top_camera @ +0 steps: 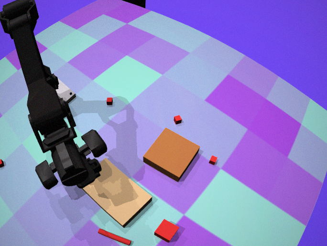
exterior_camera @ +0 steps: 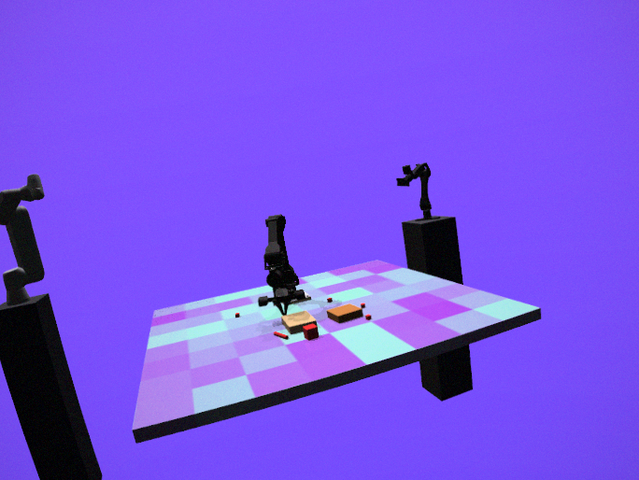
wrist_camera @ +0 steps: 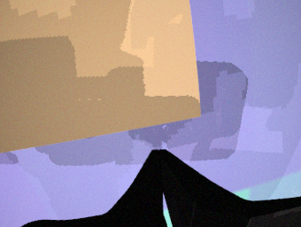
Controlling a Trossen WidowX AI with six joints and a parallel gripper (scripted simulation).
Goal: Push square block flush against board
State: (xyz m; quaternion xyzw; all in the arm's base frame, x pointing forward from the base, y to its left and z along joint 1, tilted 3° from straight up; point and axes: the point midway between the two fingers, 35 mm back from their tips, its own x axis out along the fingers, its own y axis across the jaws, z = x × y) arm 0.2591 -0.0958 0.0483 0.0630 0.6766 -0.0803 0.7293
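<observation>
The orange square block [top_camera: 171, 153] [exterior_camera: 344, 312] lies flat on the checkered table, apart from the board. The tan board [top_camera: 124, 196] [exterior_camera: 296, 320] [wrist_camera: 88, 51] lies to the block's lower left, with a clear gap between them. My gripper [top_camera: 83, 184] [exterior_camera: 284, 311] [wrist_camera: 158, 156] is shut with nothing between its fingers. It points down at the table at the board's end farthest from the large red cube. In the wrist view the fingertips stand just off that end, near its right corner, and I cannot tell if they touch it. The arm's shadow covers much of the board.
Small red cubes [top_camera: 109, 101] [top_camera: 177, 119] [top_camera: 212, 159] lie around the block, and another [top_camera: 1, 163] lies at the left edge. A large red cube and a red stick [top_camera: 114, 236] lie beyond the board's other end. Two camera arms stand on dark pillars beside the table.
</observation>
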